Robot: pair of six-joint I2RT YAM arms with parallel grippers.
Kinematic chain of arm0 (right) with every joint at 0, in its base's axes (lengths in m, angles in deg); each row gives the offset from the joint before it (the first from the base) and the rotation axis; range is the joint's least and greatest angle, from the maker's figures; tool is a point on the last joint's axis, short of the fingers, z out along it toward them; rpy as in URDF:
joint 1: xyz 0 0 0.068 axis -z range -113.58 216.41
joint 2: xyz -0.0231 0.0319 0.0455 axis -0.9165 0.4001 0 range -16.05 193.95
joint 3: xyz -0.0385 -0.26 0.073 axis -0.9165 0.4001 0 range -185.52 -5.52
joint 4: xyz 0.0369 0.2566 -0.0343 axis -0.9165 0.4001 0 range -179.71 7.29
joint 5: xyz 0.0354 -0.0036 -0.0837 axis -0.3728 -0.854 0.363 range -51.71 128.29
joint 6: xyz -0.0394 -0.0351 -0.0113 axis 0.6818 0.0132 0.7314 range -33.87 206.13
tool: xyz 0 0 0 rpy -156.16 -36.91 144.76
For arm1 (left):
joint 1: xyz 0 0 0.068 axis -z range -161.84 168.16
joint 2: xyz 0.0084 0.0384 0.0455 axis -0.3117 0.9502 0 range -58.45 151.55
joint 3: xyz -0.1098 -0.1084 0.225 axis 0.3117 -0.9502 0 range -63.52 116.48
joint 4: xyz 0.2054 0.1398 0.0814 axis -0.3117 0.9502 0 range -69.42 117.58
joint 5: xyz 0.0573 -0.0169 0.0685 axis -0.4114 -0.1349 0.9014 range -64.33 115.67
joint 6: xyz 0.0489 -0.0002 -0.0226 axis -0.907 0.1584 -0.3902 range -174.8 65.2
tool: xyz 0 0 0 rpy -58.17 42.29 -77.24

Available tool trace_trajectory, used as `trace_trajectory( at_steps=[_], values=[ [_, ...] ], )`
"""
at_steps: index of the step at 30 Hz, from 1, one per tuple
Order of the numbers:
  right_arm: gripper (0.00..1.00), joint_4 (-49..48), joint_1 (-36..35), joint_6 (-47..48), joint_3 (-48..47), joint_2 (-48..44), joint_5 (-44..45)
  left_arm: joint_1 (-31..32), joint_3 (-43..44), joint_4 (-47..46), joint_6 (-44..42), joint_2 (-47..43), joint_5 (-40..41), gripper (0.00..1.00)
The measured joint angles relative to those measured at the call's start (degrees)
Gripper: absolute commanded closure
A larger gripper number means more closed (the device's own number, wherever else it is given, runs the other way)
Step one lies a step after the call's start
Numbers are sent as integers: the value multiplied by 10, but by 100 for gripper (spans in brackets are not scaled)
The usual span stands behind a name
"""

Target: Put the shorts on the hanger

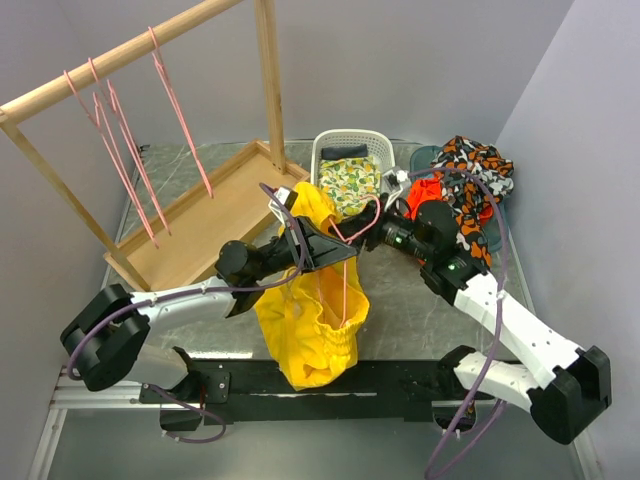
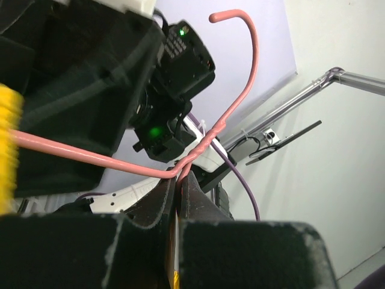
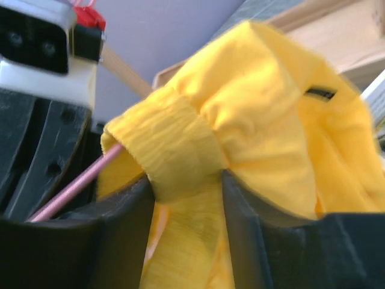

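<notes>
The yellow shorts (image 1: 310, 310) hang over the table's near middle, draped on a pink wire hanger (image 1: 347, 275). My left gripper (image 1: 335, 245) is shut on that hanger. In the left wrist view the closed fingertips (image 2: 178, 174) pinch the wire at its twisted neck, and the hook of the hanger (image 2: 240, 96) curves up above them. My right gripper (image 1: 375, 235) reaches in from the right. In the right wrist view the shorts' gathered waistband (image 3: 180, 150) fills the gap of the gripper (image 3: 187, 192) and touches both fingers. The hanger wire (image 3: 78, 183) runs out of the waistband to the left.
A wooden rack (image 1: 110, 60) at the back left carries several more pink hangers (image 1: 120, 150) over its wooden base tray (image 1: 200, 225). A white basket (image 1: 350, 140) holds a patterned cloth. An orange-red cloth (image 1: 425, 190) and a black-white-orange cloth (image 1: 475, 165) lie at the back right.
</notes>
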Motion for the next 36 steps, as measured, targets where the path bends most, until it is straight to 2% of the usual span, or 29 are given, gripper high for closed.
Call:
trace_trajectory(
  at_steps=[3, 4, 7, 12, 14, 15, 16, 21, 24, 31, 36],
  values=[
    [85, 9, 0, -3, -29, 24, 17, 5, 9, 0, 8, 9, -5, 99],
    [87, 16, 0, -3, -39, 30, 26, 6, 13, 1, 9, 10, -6, 99],
    [91, 43, 1, -5, -72, 43, 61, 14, 20, 0, 9, 11, -10, 99],
    [91, 97, 8, -7, -143, 69, 102, 31, 27, -2, -2, 11, -12, 99],
    [84, 111, 8, -7, -168, 84, 112, 36, 27, -2, -8, 10, -13, 99],
    [71, 116, 8, -7, -175, 90, 115, 37, 27, -1, -12, 8, -13, 99],
    [62, 121, 8, -7, -177, 94, 117, 38, 27, -1, -17, 6, -12, 99],
    [35, 156, 10, -12, -166, 80, 143, 39, 27, 3, -53, -17, -4, 99],
    [30, 197, 10, -18, -165, 43, 182, 42, 27, 2, -79, -36, 6, 99],
    [29, 313, 24, -58, -172, -76, 283, 44, 27, -1, -122, -43, 28, 99],
    [30, 380, 28, -78, -204, -152, 309, 43, 27, -2, -147, -41, 55, 99]
  ],
)
